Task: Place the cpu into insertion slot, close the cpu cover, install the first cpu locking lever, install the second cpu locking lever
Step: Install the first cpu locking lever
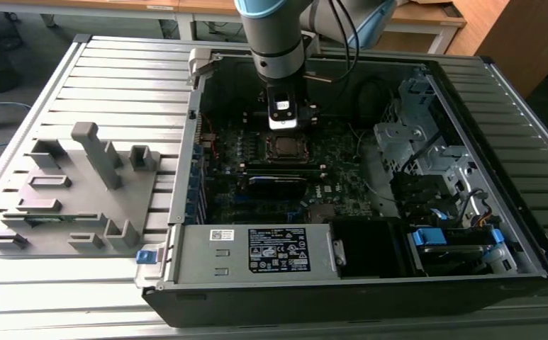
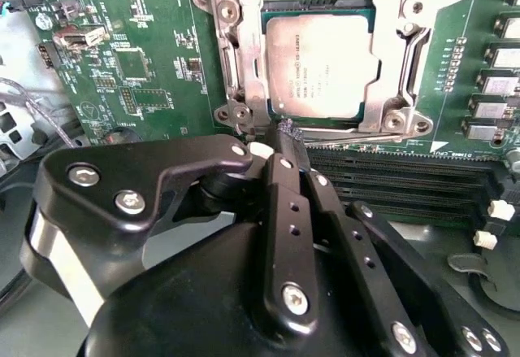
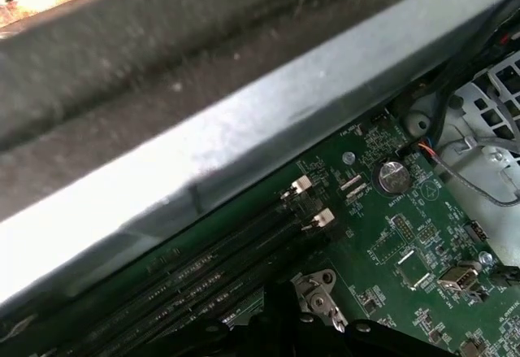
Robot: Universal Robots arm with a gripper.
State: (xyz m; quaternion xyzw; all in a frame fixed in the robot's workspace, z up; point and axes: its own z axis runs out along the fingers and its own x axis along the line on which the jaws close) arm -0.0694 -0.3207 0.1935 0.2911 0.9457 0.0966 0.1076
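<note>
Already the lettered cpu (image 2: 321, 64) fills the insertion slot (image 2: 321, 6).

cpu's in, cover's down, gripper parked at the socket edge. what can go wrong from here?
1. In the second wrist view the gripper, fingers together, sits at the edge of the cpu cover, right beside the memory slots. A sideways slip could scrape them or the board.
2. The cover lies over the cpu. An off-centre push on its frame might shift it or load the chip unevenly.
</note>
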